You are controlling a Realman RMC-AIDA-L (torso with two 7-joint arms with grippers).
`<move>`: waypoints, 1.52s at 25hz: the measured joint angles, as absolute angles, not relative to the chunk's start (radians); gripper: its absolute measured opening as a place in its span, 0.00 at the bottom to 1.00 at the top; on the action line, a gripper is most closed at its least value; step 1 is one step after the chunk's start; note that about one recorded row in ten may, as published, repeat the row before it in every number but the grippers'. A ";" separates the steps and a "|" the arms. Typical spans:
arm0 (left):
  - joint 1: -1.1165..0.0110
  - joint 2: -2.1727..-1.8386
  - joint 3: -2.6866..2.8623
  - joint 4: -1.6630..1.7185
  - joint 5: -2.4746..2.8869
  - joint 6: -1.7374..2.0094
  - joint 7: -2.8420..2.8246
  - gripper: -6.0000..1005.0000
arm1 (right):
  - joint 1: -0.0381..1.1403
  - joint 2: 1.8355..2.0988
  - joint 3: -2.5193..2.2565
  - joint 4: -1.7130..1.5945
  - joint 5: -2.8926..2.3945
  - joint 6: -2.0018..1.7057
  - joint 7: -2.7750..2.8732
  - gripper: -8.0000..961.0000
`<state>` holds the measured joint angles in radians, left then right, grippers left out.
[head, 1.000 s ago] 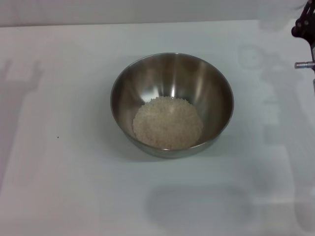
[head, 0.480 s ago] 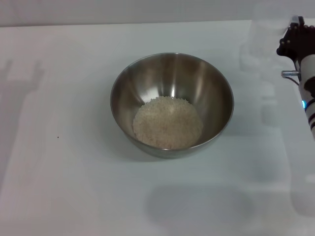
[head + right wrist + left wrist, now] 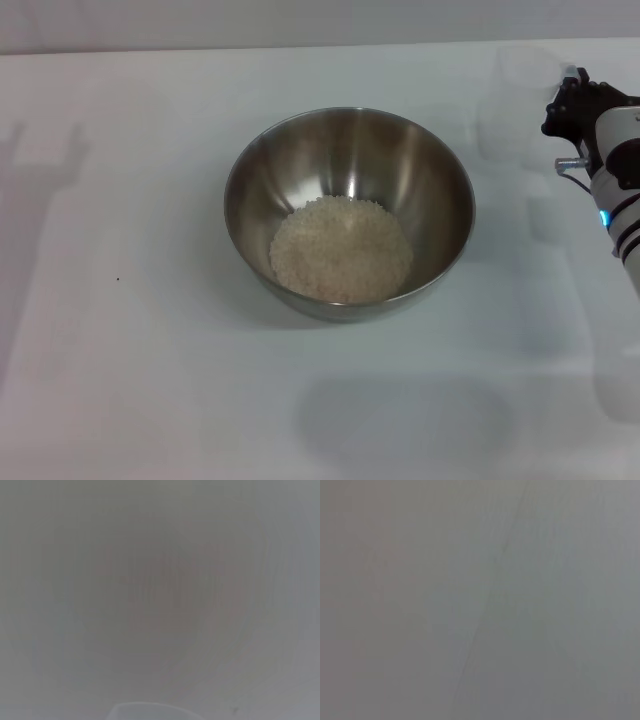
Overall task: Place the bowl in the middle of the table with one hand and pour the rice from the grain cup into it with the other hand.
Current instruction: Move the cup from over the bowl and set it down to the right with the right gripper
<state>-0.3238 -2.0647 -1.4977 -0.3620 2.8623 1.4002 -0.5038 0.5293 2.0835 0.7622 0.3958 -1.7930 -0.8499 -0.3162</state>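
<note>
The steel bowl (image 3: 350, 170) stands near the middle of the white table (image 3: 120, 380) in the head view. The rice (image 3: 341, 250) lies as a pale heap in its bottom. My right gripper (image 3: 562, 100) is at the right edge, right of the bowl and above the table. It is shut on the clear grain cup (image 3: 515, 95), which looks empty and shows only faintly. A pale curved rim (image 3: 150, 710), possibly the cup's, shows in the right wrist view. My left gripper is out of view; the left wrist view shows only a plain grey surface.
Faint arm shadows lie on the table at the left and right. A tiny dark speck (image 3: 117, 278) lies left of the bowl. The table's far edge (image 3: 250, 50) runs along the back.
My right arm has come in from the right edge toward the bowl and lower, carrying the grain cup with it. The bowl and rice have not moved.
</note>
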 joint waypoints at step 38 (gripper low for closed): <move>-0.316 -2.065 -1.499 -0.362 2.864 1.430 -0.511 0.83 | 0.553 2.082 0.722 0.370 -1.858 -0.773 -0.316 0.12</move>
<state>-0.3164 -2.0648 -1.4985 -0.3620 2.8639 1.4297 -0.5108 0.5534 2.0817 0.7224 0.3696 -1.8581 -0.7729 -0.3158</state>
